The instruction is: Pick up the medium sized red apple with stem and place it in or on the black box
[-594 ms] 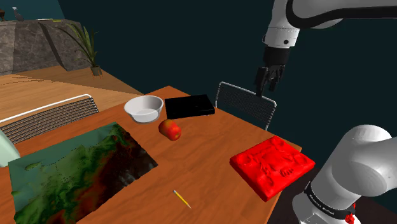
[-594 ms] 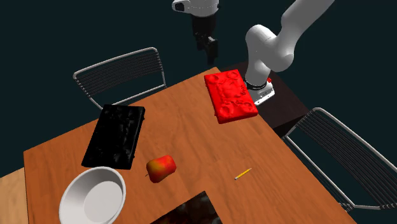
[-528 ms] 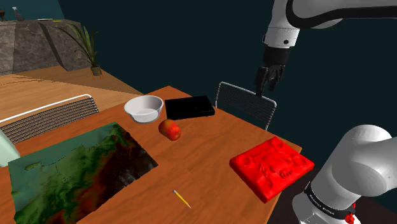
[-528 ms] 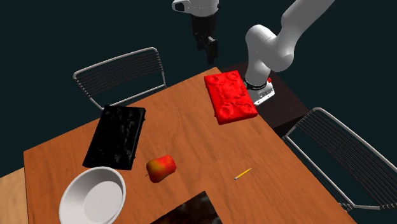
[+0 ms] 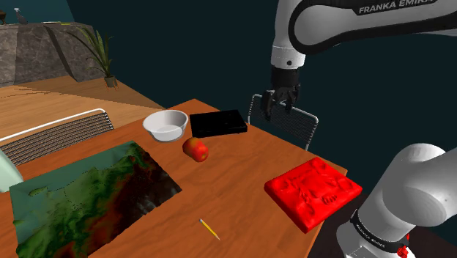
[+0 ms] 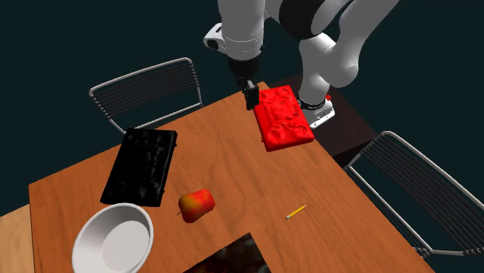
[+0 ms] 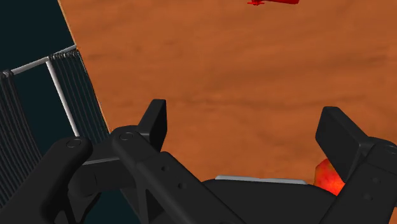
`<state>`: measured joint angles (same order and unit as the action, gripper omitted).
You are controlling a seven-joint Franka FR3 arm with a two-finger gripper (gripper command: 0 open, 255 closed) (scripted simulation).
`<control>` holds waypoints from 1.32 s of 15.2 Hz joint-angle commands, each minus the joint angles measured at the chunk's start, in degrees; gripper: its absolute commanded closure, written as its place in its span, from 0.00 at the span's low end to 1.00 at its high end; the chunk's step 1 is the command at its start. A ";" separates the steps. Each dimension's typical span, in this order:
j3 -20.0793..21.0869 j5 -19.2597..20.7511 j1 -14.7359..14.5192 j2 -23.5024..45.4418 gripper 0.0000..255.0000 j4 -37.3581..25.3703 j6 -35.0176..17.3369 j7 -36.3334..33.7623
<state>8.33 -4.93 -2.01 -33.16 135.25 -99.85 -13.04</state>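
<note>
The red apple [image 5: 195,149] [image 6: 196,204], tinged yellow, lies on the wooden table [image 5: 242,168] between a white bowl and the table's middle. The flat black box [image 5: 217,122] [image 6: 142,164] rests just behind it near the far edge. My gripper [image 5: 280,105] [image 6: 250,95] [image 7: 248,127] hangs open and empty above the table's far edge, in front of a wire chair, well apart from the apple and the box. In the wrist view a red-orange patch [image 7: 327,178] that looks like the apple peeks out beside one finger.
A white bowl [image 5: 165,124] [image 6: 114,239] stands next to the apple. A bumpy red slab [image 5: 313,190] [image 6: 280,116] lies near the stand. A yellow pencil [image 5: 209,229] [image 6: 295,211] and a dark map-like mat [image 5: 88,194] lie nearer the front. Wire chairs [image 5: 287,121] [image 6: 147,89] ring the table.
The arm has swung the gripper lower and towards the shoulder view's left, closer to the table's far edge. The apple, box and other things have stayed put.
</note>
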 commanded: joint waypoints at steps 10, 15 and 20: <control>14.08 6.48 0.36 23.37 0.00 -13.00 -7.62 -24.01; 17.45 14.03 -0.93 36.84 0.00 -22.99 -7.24 -35.54; 17.47 21.80 -5.08 51.08 0.00 -35.83 -3.88 -45.26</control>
<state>25.94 15.18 -6.09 14.69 102.65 -104.79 -56.31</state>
